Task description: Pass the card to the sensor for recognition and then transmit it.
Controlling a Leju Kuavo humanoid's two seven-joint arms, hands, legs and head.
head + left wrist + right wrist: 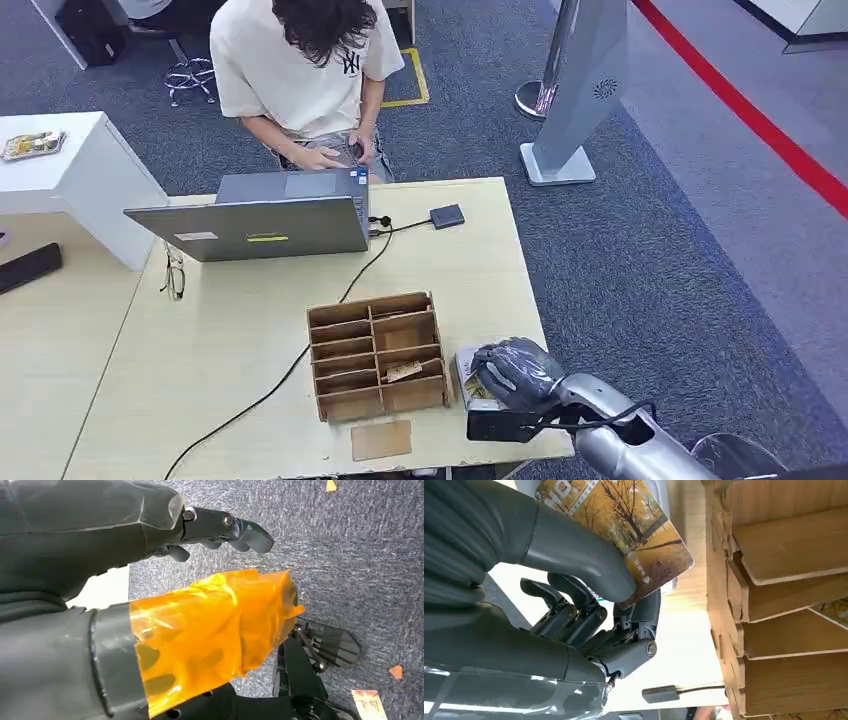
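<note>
Card: glossy autumn-tree printed plastic card (634,535), pinched between thumb and fingers of the right hand (515,372), just beside the brown wooden compartment organiser (377,352).
Sensor: small dark square reader (447,216) on a cable, well apart, near the grey laptop (270,215).
Risk: shallow pinch; card may slip or twist in transit, or clip the organiser's wall.
Left hand (220,527): hanging over carpet, fingers apart, holding nothing.

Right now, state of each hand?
Left hand: holds nothing, fingers apart, open.
Right hand: pinching the card between thumb and fingers, beside the wooden organizer.
</note>
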